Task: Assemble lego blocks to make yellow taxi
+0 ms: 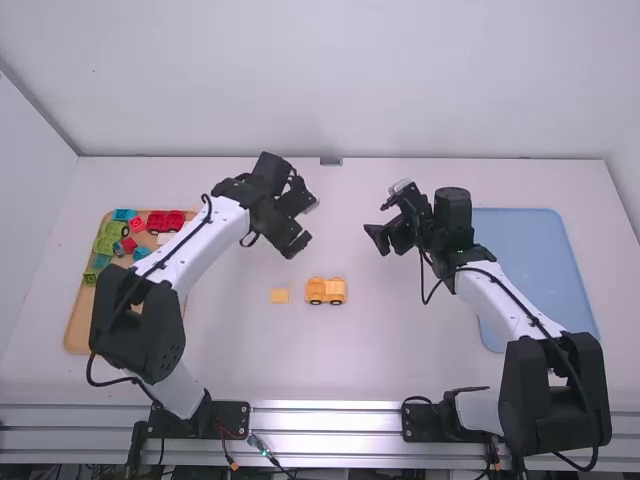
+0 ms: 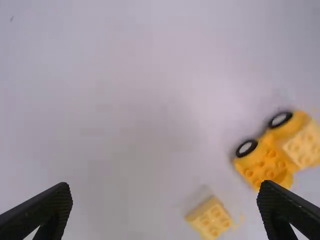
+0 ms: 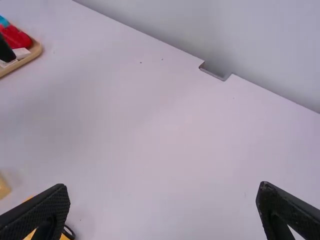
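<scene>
Your task's yellow car (image 1: pixel 317 291) sits upright on its wheels just below the middle of the high view's frame. A small yellow block (image 1: pixel 279 296) lies on the table (image 1: pixel 240 340) to its left, near but apart. Above and left of the car, your left gripper (image 1: pixel 305 226) hangs over the table, its jaws spread wide. Above and right of the car, your right gripper (image 1: pixel 376 222) is likewise wide open; neither has hold of anything.

Farther out, at the left of the frame, a wooden tray (image 1: pixel 77 335) bears red, green and blue pieces, among them a red car (image 1: pixel 165 222) by its upper edge. At the right, a flat blue tray (image 1: pixel 545 285) lies partly beneath your right arm (image 1: pixel 500 295).

From the left wrist view you learn the car's surface detail: black wheels with white hubs, rows of studs, and a paler yellow block (image 2: pixel 304 145) resting on the body. The same view shows you studs on the loose block. The right wrist view gives you a closer look at the notch in the table's far edge, with a metal piece (image 3: pixel 214 73) set in it.
</scene>
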